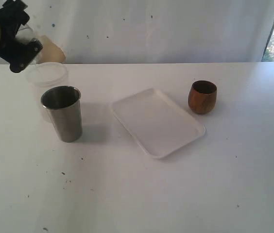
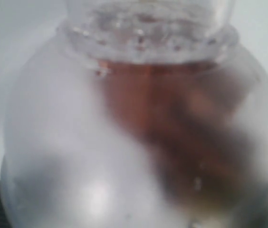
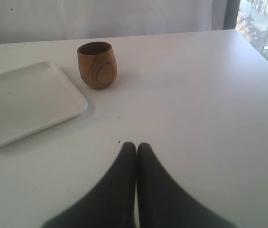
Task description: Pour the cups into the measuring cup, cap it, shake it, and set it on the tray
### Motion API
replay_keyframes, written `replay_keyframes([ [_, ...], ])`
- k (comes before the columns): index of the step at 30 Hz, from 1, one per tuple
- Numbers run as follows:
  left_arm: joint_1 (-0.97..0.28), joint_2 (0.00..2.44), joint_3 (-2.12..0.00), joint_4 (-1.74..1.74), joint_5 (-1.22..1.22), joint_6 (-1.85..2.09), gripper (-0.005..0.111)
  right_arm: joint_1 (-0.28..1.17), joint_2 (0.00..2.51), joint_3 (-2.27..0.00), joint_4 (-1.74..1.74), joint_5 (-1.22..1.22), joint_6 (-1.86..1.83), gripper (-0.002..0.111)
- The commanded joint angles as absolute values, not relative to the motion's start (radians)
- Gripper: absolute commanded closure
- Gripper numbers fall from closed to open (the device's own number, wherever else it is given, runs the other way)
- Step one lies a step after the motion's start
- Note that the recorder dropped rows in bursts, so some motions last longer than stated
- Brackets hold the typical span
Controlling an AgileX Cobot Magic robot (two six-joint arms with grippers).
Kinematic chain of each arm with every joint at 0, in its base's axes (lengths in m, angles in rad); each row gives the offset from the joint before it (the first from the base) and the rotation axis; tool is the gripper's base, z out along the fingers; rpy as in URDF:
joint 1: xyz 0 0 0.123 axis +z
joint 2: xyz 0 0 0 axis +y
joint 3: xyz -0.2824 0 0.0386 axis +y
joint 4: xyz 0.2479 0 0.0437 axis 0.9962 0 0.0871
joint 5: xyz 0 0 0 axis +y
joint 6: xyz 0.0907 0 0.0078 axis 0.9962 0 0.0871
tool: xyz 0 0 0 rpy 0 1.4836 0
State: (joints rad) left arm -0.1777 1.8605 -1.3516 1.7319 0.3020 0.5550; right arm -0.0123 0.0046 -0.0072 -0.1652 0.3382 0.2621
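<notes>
My left gripper [image 1: 21, 47] is raised at the far left, above the table. It holds the clear measuring cup [image 1: 28, 32], which fills the left wrist view as a blurred clear wall [image 2: 72, 142] with a reddish-brown tint inside; the fingers are hidden there. The steel tumbler [image 1: 62, 114] stands upright on the table below it. The white tray [image 1: 156, 121] lies at the middle, bare. The wooden cup [image 1: 202, 97] stands upright right of the tray, also in the right wrist view [image 3: 97, 65]. My right gripper [image 3: 136, 146] hangs shut and holds nothing, over bare table short of the wooden cup.
A frosted white plastic tub [image 1: 47, 75] stands just behind the steel tumbler, under the left arm. A corner of the tray [image 3: 24, 102] lies beside the wooden cup in the right wrist view. The table's far edge meets a white wall.
</notes>
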Motion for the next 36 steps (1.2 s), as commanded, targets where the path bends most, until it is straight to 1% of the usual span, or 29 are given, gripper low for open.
replay_keyframes([
  [1,-0.187,1.843,-1.364,1.744,0.335,0.567,0.107,-0.018,0.0,0.0,-0.174,0.335,0.266,0.108],
  [6,-0.187,1.843,-1.364,1.744,0.39,0.584,0.107,-0.018,0.0,0.0,-0.174,0.335,0.266,0.108],
  [17,-0.212,1.843,-1.364,1.744,0.379,0.584,0.107,-0.018,0.0,0.0,-0.174,0.335,0.266,0.108],
  [36,-0.212,1.843,-1.364,1.744,0.387,0.607,0.107,-0.018,0.0,0.0,-0.174,0.335,0.266,0.108],
])
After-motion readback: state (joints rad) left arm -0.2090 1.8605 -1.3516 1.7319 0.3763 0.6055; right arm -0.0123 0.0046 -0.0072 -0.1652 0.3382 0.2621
